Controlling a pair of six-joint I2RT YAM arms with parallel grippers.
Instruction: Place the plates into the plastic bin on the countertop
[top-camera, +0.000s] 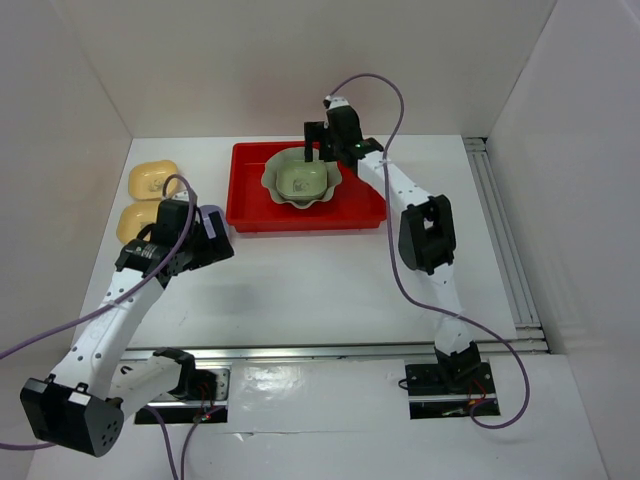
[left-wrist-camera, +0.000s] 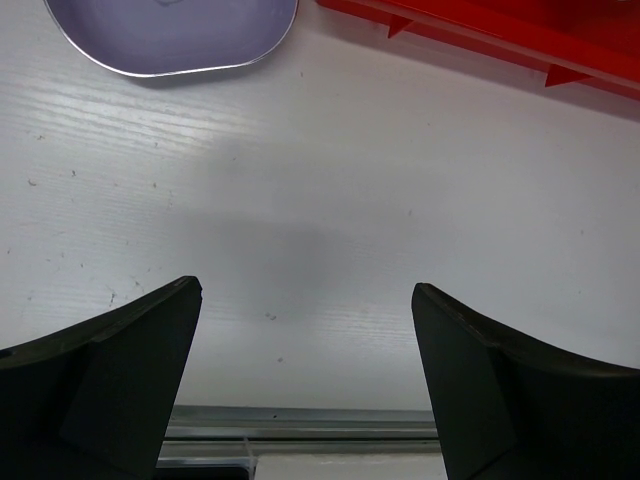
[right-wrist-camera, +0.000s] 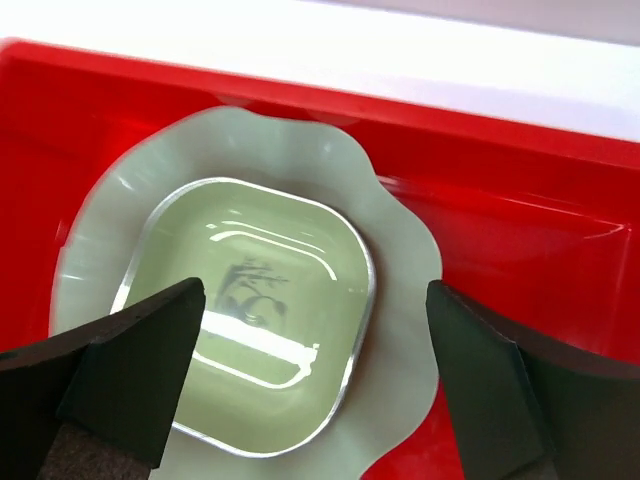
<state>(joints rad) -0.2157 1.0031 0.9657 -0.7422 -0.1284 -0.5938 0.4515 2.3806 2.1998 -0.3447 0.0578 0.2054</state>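
The red plastic bin (top-camera: 355, 205) lies at the back middle of the white countertop (top-camera: 320, 280). In it sits the pale green scalloped dish (top-camera: 280, 185) with a small olive green dish (top-camera: 303, 178) nested inside. My right gripper (top-camera: 318, 150) hovers open over their far edge; in the right wrist view its jaws (right-wrist-camera: 315, 350) straddle the olive dish (right-wrist-camera: 260, 330) and the scalloped rim (right-wrist-camera: 400, 260), holding nothing. My left gripper (top-camera: 220, 240) is open and empty above bare counter (left-wrist-camera: 305, 340). The lavender dish (left-wrist-camera: 170, 35) lies just beyond it, left of the bin (left-wrist-camera: 500, 30). Yellow (top-camera: 153, 178) and tan (top-camera: 135, 222) dishes sit far left.
White walls close in the counter on the left, back and right. A metal rail (top-camera: 505, 240) runs along the right side and another (top-camera: 330, 350) across the front by the arm bases. The lavender dish (top-camera: 212, 214) is half hidden under my left wrist.
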